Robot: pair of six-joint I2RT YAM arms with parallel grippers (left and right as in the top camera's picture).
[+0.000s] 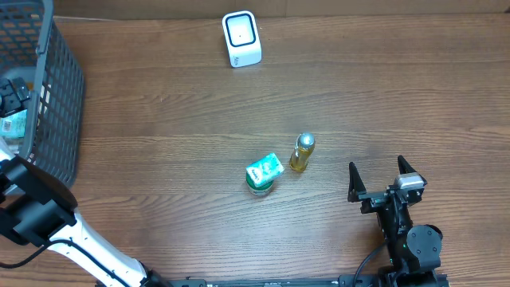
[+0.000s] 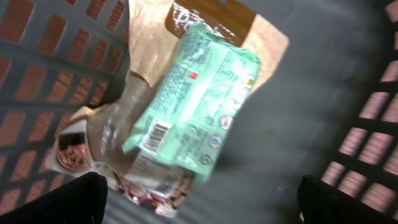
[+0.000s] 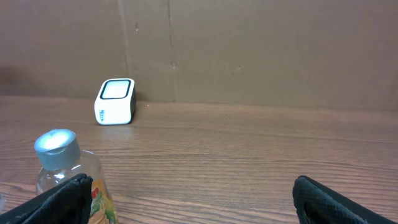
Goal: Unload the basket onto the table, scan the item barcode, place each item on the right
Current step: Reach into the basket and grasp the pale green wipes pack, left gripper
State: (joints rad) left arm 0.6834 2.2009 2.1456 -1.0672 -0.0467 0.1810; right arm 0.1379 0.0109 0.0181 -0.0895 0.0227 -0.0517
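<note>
L gripper [image 2: 205, 205]: fingers are spread wide and nothing is held. Directly below it, between the two fingers, a green packet [image 2: 193, 99] is seen lying flat inside the basket [image 2: 323, 87]. Its long axis is set diagonally to the hand, from near the L finger [image 2: 62, 199] away toward the R-finger side. The barcode [image 2: 155, 134] is turned face up at the nearer end. A brown pouch [image 2: 205, 28] is pinned under the pkt and sticks out past its far end. The basket's mesh walls are seen on both sides.

R gripper [image 3: 199, 202]: also spread wide and empty, held well above the table [image 3: 249, 155]. Just ahead, by its L finger, a clear bottle [image 3: 62, 171] is stood upright, grey cap up. Well beyond, ahead-left, the white scanner [image 3: 115, 101] is seen near the table's back edge, window toward the hand.
</note>
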